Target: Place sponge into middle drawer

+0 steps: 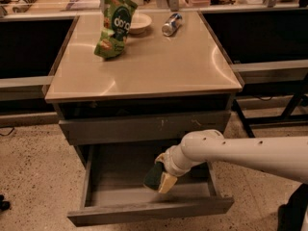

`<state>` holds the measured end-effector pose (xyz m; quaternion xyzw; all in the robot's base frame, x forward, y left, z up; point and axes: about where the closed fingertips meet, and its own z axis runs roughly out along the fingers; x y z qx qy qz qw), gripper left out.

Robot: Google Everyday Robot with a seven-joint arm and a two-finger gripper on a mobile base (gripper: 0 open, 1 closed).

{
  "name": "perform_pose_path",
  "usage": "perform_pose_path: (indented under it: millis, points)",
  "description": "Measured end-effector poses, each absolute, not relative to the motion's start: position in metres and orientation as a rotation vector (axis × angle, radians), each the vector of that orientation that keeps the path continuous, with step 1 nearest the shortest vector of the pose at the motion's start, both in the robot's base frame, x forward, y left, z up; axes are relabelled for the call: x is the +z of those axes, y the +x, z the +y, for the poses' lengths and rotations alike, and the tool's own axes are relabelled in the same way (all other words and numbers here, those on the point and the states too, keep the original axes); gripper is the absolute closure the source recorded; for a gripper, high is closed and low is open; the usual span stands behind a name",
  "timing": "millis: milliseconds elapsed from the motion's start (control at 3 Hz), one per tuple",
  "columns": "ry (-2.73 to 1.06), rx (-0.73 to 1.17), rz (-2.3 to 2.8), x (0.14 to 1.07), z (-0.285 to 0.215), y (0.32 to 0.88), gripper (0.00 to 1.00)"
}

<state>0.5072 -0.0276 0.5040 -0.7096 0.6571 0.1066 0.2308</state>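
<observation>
The gripper sits at the end of the white arm, which reaches in from the right, and it hangs inside the open middle drawer. It is clamped on the sponge. The sponge is tilted, dark green layer to the left of the pale gripper finger, and is held over the drawer floor, toward the right half. Whether it touches the floor cannot be told. Just above the gripper is the closed upper drawer front, marked with pale scratches. Higher still is the worktop, carrying a green snack bag, a bowl and a can at its far edge, well apart from the gripper.
</observation>
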Motion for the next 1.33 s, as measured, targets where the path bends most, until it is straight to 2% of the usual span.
perform_pose_path:
  millis: [667, 1333]
  points:
    - [-1.835, 0.315, 1.776, 0.456, -0.037, 0.552, 1.0]
    - [-1.659, 0.471, 1.795, 0.408, -0.052, 0.592, 1.0]
